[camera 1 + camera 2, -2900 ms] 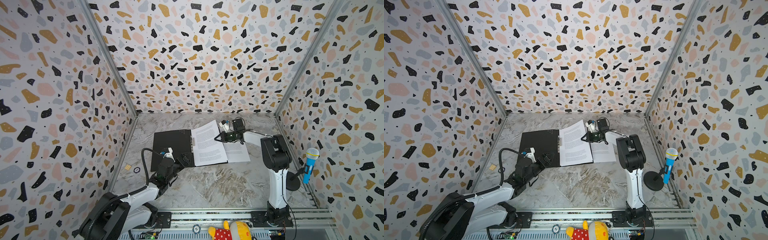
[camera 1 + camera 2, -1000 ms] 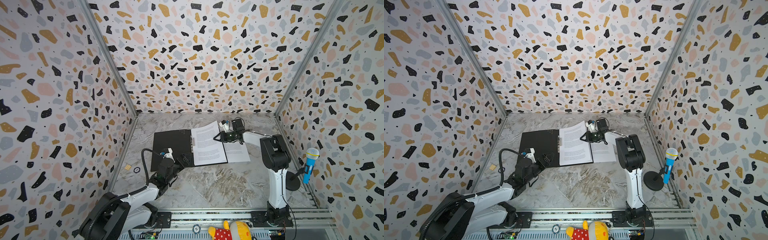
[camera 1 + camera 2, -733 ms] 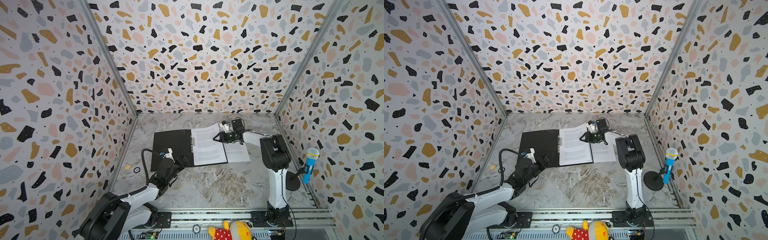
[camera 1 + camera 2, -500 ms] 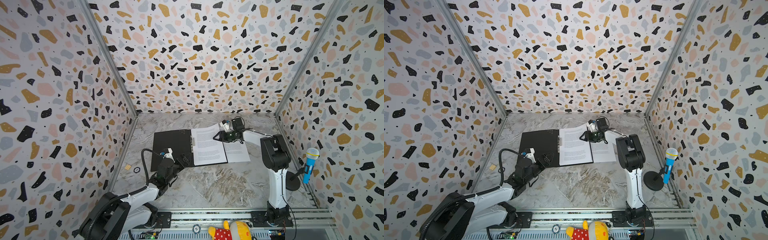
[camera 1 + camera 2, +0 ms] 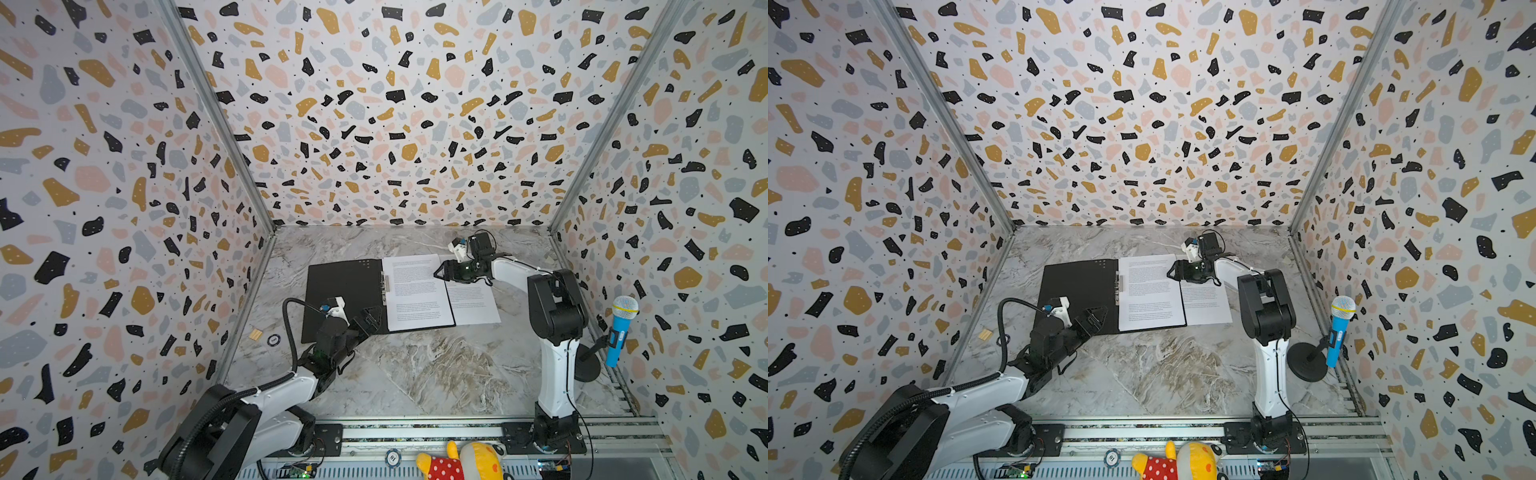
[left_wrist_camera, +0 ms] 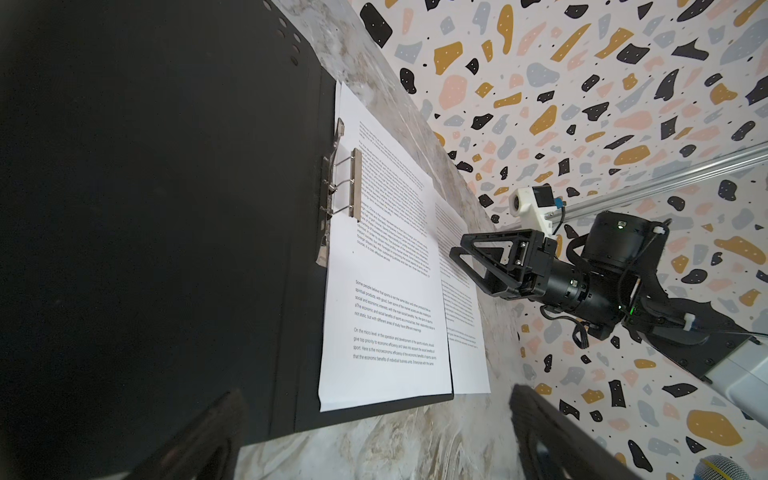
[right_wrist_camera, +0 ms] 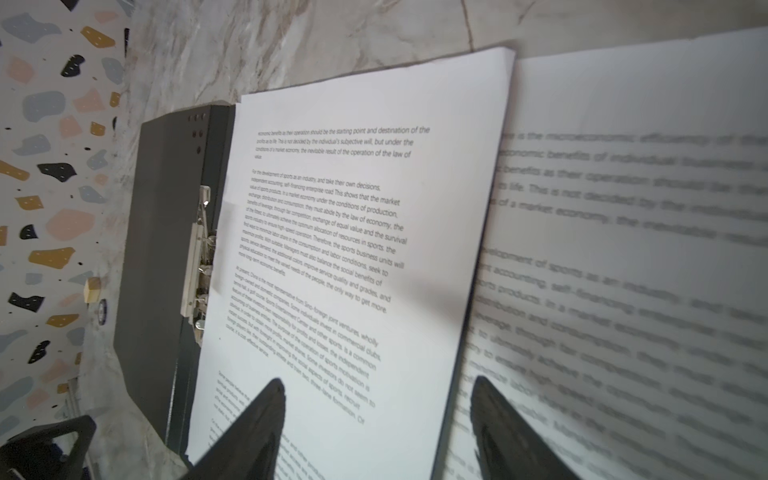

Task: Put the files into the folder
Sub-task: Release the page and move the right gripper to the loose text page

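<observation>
The folder [image 5: 345, 291] [image 5: 1079, 291] lies open on the marble table, black inside up, with a metal clip [image 6: 345, 187] [image 7: 198, 257] at its spine. One of the files, a text sheet [image 5: 415, 291] [image 7: 353, 249], lies flat on the folder's right half. A second text sheet [image 5: 473, 299] [image 7: 623, 249] lies on the table, against the folder's right side. My right gripper [image 5: 442, 274] [image 7: 378, 415] hovers open over the right edge of the sheet in the folder, holding nothing. Low at the folder's near edge, my left gripper [image 5: 370, 320] [image 6: 370, 436] is open and empty.
A blue toy microphone [image 5: 621, 328] on a black stand is by the right wall. A plush toy [image 5: 457, 461] and a round chip [image 5: 392, 457] lie on the front rail. A small wooden block [image 5: 255, 333] and a disc [image 5: 273, 340] sit near the left wall.
My right gripper has opened and let go of the text sheet, which has dropped from a raised tilt to lie flat on the folder's right half. The left arm has not moved.
</observation>
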You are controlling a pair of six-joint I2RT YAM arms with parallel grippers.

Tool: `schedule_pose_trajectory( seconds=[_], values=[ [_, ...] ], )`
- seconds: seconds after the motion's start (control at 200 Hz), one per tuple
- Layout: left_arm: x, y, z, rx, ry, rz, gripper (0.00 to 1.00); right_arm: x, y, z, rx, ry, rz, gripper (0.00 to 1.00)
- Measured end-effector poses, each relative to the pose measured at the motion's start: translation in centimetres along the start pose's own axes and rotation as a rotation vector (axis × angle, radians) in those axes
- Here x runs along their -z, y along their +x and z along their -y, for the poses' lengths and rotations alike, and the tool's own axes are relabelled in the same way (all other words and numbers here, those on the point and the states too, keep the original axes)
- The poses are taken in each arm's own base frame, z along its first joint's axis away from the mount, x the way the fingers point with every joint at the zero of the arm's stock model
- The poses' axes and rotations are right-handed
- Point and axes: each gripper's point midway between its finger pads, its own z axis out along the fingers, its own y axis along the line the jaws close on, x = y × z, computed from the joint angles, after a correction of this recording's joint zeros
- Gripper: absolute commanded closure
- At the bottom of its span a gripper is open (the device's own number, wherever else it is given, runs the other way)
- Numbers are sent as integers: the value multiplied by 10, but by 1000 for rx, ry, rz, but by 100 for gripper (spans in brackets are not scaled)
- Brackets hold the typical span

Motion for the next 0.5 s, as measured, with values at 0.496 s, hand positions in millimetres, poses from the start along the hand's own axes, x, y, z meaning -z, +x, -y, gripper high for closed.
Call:
schedule_pose_trajectory(
  seconds=[0.496],
  values=[
    [-2,5,-3,1,-5,-22,0,31,-9,31,-7,159,111,21]
  ],
)
